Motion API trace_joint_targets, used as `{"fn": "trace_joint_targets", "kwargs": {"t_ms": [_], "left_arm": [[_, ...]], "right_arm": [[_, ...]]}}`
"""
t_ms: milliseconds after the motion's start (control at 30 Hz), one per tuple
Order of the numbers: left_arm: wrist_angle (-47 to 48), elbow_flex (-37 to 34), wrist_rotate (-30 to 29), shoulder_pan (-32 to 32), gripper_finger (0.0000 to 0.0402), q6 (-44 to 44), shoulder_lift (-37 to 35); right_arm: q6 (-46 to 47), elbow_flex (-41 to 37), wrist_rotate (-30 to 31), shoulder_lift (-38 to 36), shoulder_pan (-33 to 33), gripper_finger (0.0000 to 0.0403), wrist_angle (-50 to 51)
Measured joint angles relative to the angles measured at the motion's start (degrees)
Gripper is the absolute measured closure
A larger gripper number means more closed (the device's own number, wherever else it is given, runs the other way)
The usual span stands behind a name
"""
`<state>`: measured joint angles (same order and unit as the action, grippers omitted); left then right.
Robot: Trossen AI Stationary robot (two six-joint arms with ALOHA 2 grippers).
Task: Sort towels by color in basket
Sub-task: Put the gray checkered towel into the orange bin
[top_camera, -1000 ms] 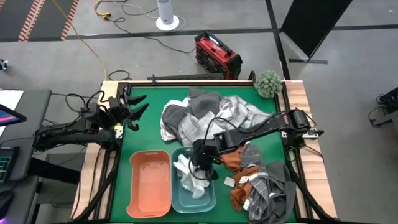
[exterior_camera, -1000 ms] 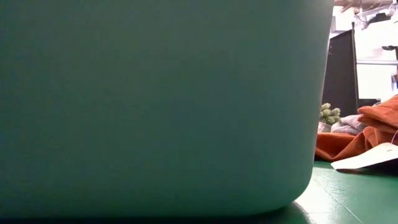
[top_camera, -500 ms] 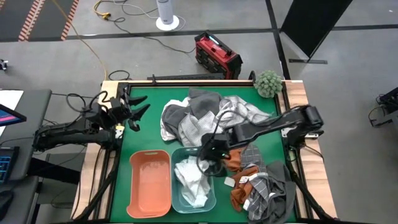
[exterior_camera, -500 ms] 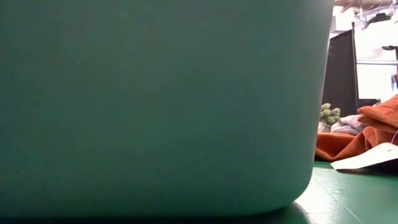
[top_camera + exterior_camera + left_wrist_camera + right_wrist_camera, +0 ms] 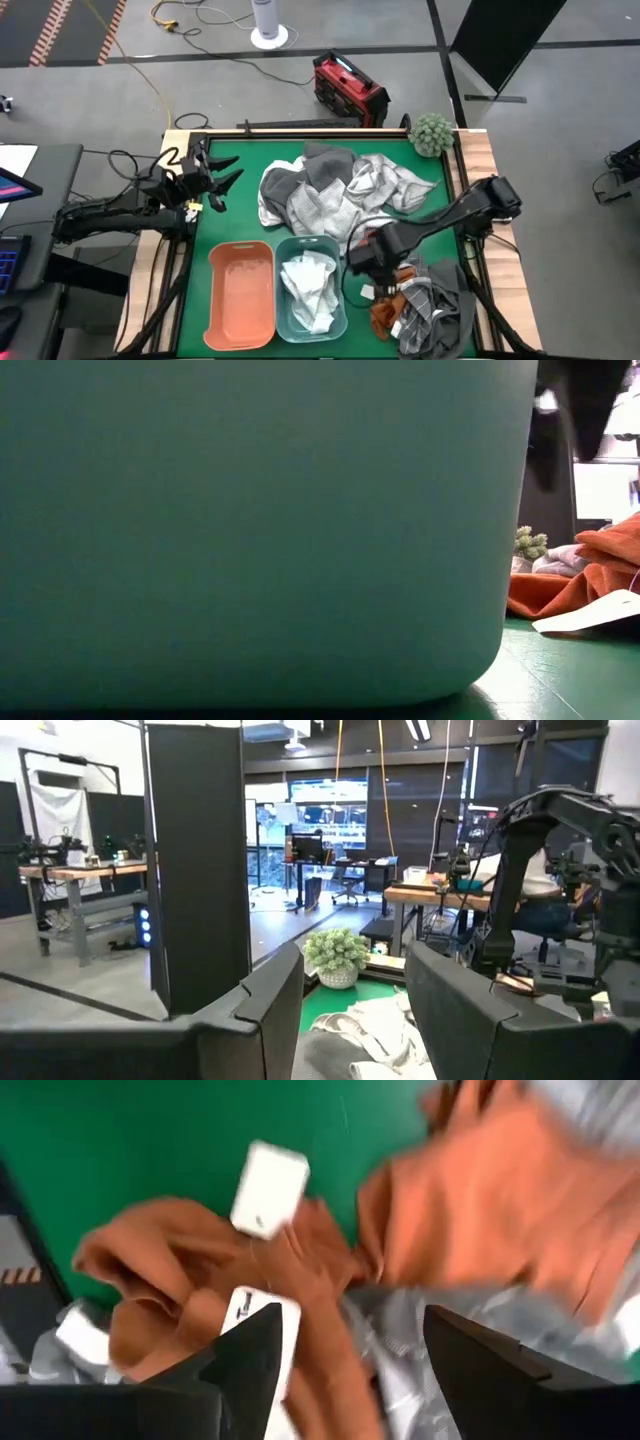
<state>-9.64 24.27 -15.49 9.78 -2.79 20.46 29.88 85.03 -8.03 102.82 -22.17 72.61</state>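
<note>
A white towel (image 5: 308,284) lies in the clear teal basket (image 5: 338,318), whose wall (image 5: 250,530) fills the low view. The orange basket (image 5: 241,292) beside it holds nothing. Grey and white towels (image 5: 340,185) are heaped at the table's far middle. Rust-orange towels (image 5: 300,1270) with white tags and a grey plaid one (image 5: 430,305) lie at the near right. My right gripper (image 5: 368,256) (image 5: 350,1380) is open, just above the rust-orange towels and to the right of the teal basket. My left gripper (image 5: 216,180) (image 5: 355,1010) waits open at the far left.
A round green plant in a white pot sits at the table's far right corner. Bare green mat (image 5: 235,215) lies between the left gripper and the baskets. A red case (image 5: 348,90) stands on the floor beyond the table.
My right gripper has let go of the white towel, which has dropped and now lies spread in the teal basket. The gripper has then moved toward the table's right edge, from over the basket to over the rust-orange towels.
</note>
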Motion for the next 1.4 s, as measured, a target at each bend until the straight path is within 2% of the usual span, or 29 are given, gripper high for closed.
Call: {"fn": "trace_joint_targets", "kwargs": {"t_ms": [200, 300, 467, 633, 767, 933, 1000, 1067, 1167, 1400], "left_arm": [[-0.25, 0.34, -0.23, 0.00, 0.0235, -0.60, 0.01], [0.48, 1.50, -0.23, 0.00, 0.0235, -0.66, -0.01], [2.61, 2.89, -0.21, 0.00, 0.0235, -2.41, 0.01], [2.21, 2.99, -0.21, 0.00, 0.0235, -3.75, 0.01], [1.56, 2.99, -0.21, 0.00, 0.0235, -4.50, -0.01], [0.86, 2.99, -0.21, 0.00, 0.0235, -4.52, -0.01], [0.86, 2.99, -0.21, 0.00, 0.0235, -4.52, 0.01], [0.82, 2.99, -0.21, 0.00, 0.0235, -4.33, -0.01], [0.90, 2.99, -0.19, 0.00, 0.0235, -3.78, -0.01], [1.29, 2.99, -0.04, 0.00, 0.0235, 0.58, -0.01]], "right_arm": [[13.58, 0.00, -8.54, 0.49, -4.66, 0.0144, 8.58], [20.07, 0.02, -10.92, 0.15, -6.71, 0.0144, 12.11], [26.65, -0.36, -11.21, 0.11, -9.16, 0.0144, 13.71], [26.80, -5.05, -10.71, 0.09, -10.85, 0.0157, 10.74], [25.32, -10.23, -10.69, 0.18, -10.85, 0.0220, 4.61], [21.00, -11.06, -10.63, 0.16, -10.38, 0.0368, 3.26], [19.78, -10.17, -9.71, -0.48, -10.07, 0.0383, 4.29], [19.37, -8.68, -7.43, -2.00, -9.83, 0.0378, 5.66], [19.28, -5.82, -0.12, -6.16, -9.07, 0.0382, 5.56], [17.88, -0.42, 29.47, -18.09, -7.42, 0.0385, 0.99]]}}
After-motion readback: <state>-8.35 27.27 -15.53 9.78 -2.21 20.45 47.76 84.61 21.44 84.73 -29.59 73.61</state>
